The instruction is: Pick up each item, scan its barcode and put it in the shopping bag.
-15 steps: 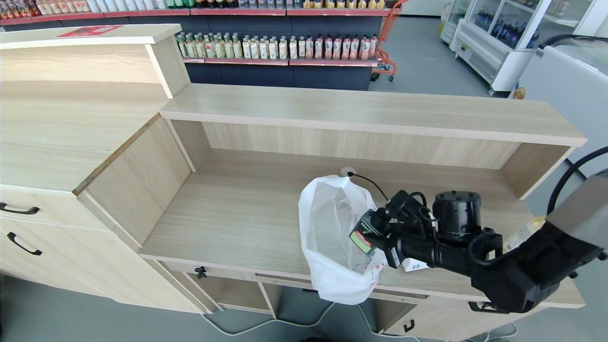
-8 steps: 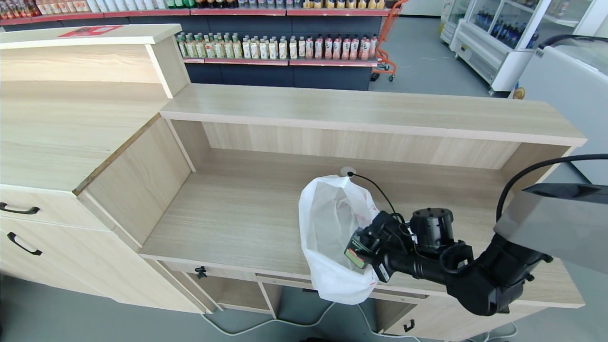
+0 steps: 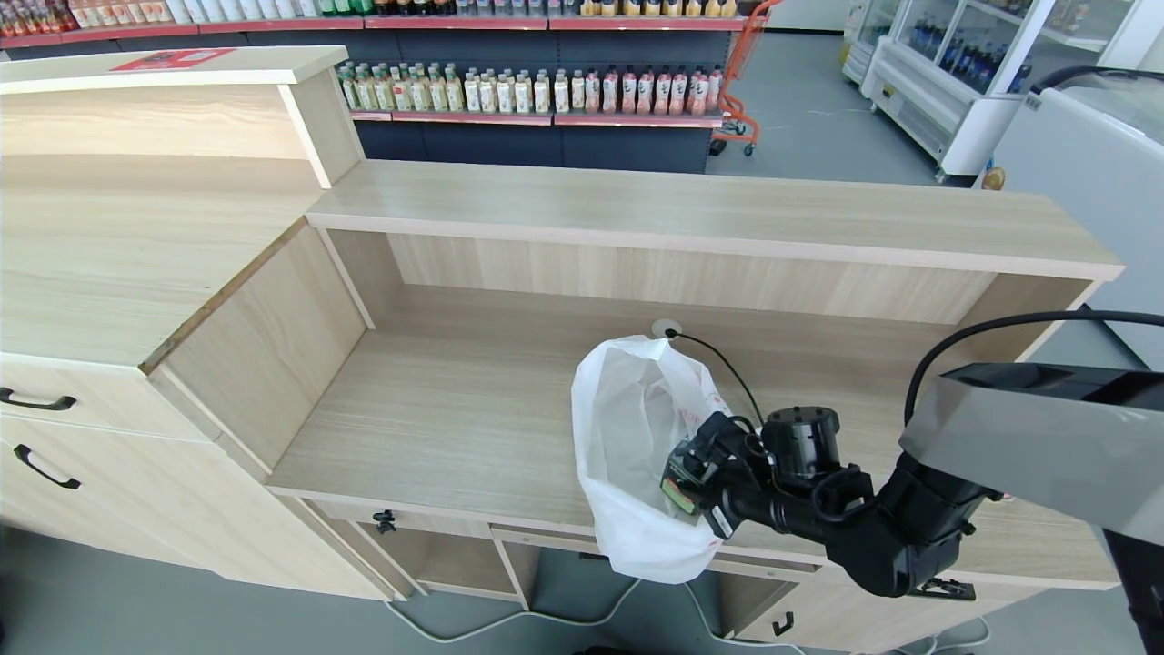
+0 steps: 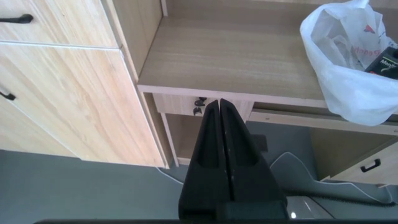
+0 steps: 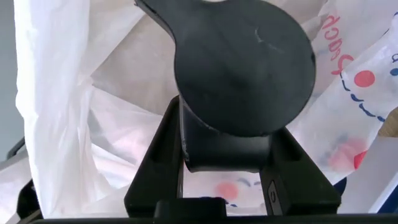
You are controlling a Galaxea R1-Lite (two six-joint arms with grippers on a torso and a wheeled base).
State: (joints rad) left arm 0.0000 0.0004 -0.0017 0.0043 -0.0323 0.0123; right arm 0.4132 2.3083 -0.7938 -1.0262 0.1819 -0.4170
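The dark item [image 5: 242, 68] sits clamped between the right fingers [image 5: 158, 168], inside shopping bag [image 5: 68, 112].

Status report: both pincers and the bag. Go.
Right pincer shut on dark item, at mouth of shopping bag. Left pincer shut, empty, in front of counter. Black cable behind bag.

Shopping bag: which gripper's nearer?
Right. The right gripper is in the mouth of the shopping bag, holding a dark item; the left gripper is well clear, in front of the counter.
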